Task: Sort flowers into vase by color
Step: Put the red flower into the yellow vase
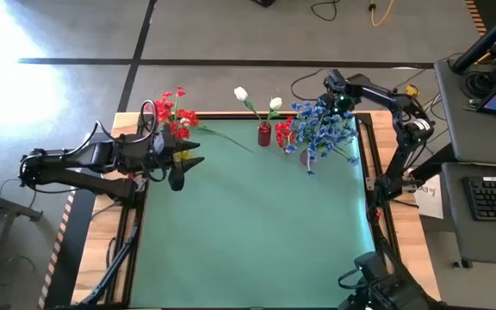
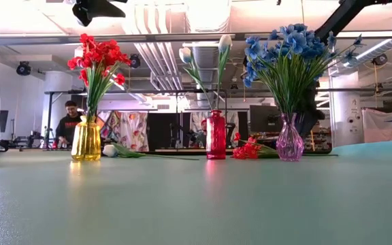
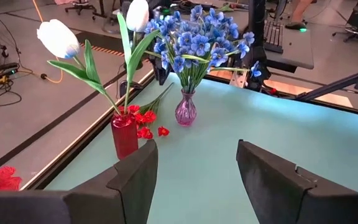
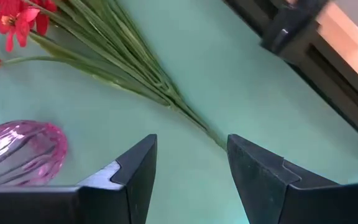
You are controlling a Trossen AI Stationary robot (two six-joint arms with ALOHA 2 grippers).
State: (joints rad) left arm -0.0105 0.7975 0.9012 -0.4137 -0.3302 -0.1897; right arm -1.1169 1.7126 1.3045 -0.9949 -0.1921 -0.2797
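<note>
Three vases stand along the table's far edge. A yellow vase [image 2: 86, 139] holds red flowers [image 1: 176, 110]. A red vase [image 3: 124, 134] holds two white tulips [image 3: 58, 37]. A pink vase [image 3: 186, 109] holds blue flowers [image 1: 321, 129]. One red flower [image 4: 135, 68] lies on the mat between the red and pink vases, and its stem end [image 4: 219, 140] lies just ahead of my right gripper [image 4: 191, 168]. That gripper is open, points down and touches nothing. A white flower [image 2: 114, 151] lies by the yellow vase. My left gripper [image 3: 197, 168] hovers open at the table's left.
The green mat [image 1: 248, 232] is bare across its middle and near side. A dark frame and a wooden edge [image 4: 347, 37] run close behind the loose red flower. A person [image 2: 67, 122] stands in the room beyond the table.
</note>
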